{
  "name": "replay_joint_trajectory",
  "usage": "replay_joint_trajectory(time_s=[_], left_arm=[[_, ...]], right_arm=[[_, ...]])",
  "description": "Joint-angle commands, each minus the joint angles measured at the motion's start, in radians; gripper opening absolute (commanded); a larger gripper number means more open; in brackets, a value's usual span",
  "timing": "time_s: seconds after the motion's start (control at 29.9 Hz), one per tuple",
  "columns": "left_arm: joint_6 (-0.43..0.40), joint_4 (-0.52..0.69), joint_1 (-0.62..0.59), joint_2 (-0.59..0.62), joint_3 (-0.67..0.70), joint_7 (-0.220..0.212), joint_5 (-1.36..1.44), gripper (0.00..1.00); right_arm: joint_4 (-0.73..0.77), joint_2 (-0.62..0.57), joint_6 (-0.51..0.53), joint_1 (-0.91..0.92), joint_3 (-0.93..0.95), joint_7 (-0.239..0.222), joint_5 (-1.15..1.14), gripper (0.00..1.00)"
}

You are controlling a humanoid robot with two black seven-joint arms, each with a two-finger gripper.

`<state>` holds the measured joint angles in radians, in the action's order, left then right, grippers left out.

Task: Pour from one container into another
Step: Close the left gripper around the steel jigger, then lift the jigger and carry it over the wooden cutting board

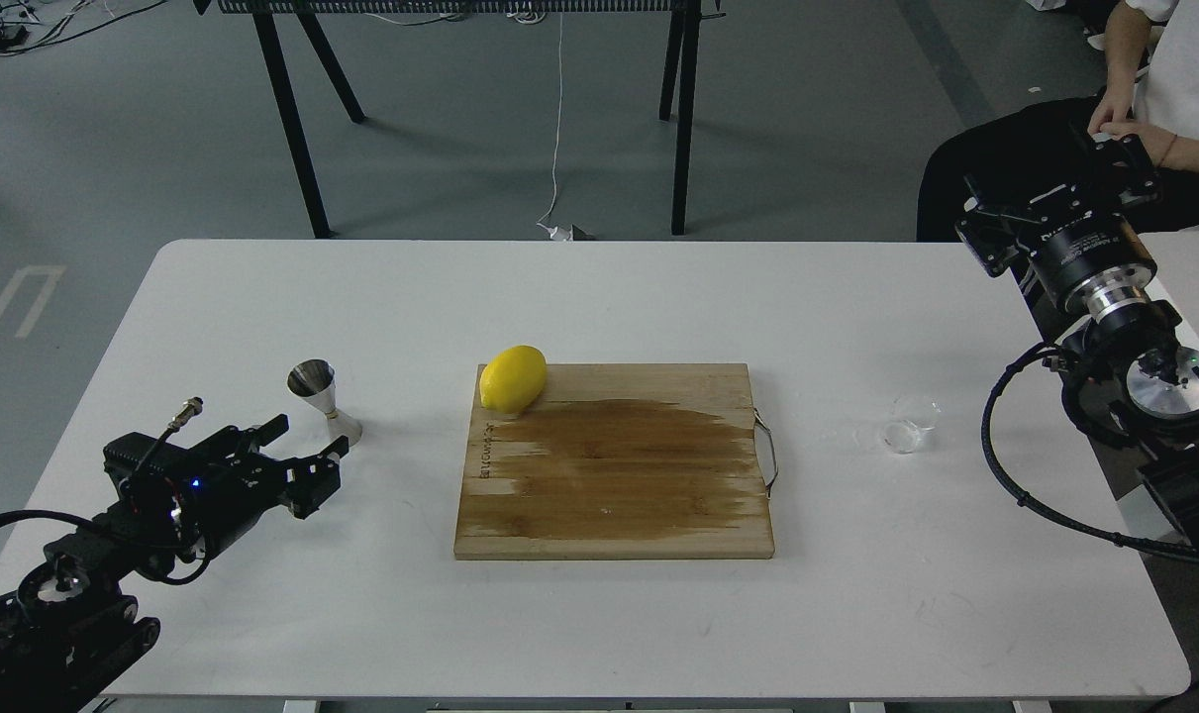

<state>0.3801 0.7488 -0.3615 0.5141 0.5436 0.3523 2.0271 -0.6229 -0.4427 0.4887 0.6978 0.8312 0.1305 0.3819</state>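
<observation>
A small shiny steel jigger [320, 393] stands upright on the white table [599, 307], left of the cutting board. My left gripper [310, 443] lies low beside it, open, with its fingertips just short of the jigger's base and nothing between them. The tiny clear cup [910, 427] sits on the table right of the board, upright; any contents are too faint to tell. My right gripper [1049, 203] is raised at the table's far right edge, well behind and above the cup. It is dark, and its fingers cannot be told apart.
A wooden cutting board [614, 465] with a dark wet patch lies mid-table, a yellow lemon [513, 378] on its back left corner. A seated person's hand [1119, 117] rests by my right gripper. Black table legs stand on the floor behind.
</observation>
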Motion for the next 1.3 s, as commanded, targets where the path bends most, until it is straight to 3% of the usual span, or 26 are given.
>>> replay_joint_trajectory(time_s=[0.0,0.17,0.23,0.47,0.64,1.0,1.14,1.27], left_arm=[[-0.003,-0.031,-0.030,-0.025,-0.004,-0.003,0.001,0.82],[-0.009,-0.135,-0.069,-0.069,-0.010,0.002,-0.001,0.74],[-0.009,-0.175,-0.085,-0.094,-0.016,0.002,-0.001,0.60],[-0.004,-0.187,-0.097,-0.098,-0.016,0.001,-0.004,0.37],[-0.007,-0.189,-0.099,-0.098,-0.017,-0.006,-0.005,0.10],[0.029,-0.120,-0.178,-0.059,-0.011,0.004,-0.005,0.07],[0.008,0.021,-0.234,-0.005,-0.011,0.002,-0.002,0.07],[-0.073,0.181,-0.312,0.004,-0.014,0.002,0.002,0.07]], right_arm=[[0.000,0.001,0.000,-0.001,0.000,0.000,0.000,1.00],[0.037,-0.001,0.000,0.009,-0.001,0.000,0.000,1.00],[0.054,-0.001,0.000,0.012,-0.001,0.000,0.000,1.00],[0.058,0.001,0.000,0.011,-0.001,0.000,0.000,1.00],[0.058,0.001,0.000,0.011,-0.003,0.000,0.000,1.00],[0.058,-0.001,0.000,0.012,-0.003,0.000,-0.001,1.00],[0.058,-0.001,0.000,0.012,-0.003,0.000,0.000,1.00],[0.057,-0.013,0.000,0.003,0.000,0.001,0.000,1.00]])
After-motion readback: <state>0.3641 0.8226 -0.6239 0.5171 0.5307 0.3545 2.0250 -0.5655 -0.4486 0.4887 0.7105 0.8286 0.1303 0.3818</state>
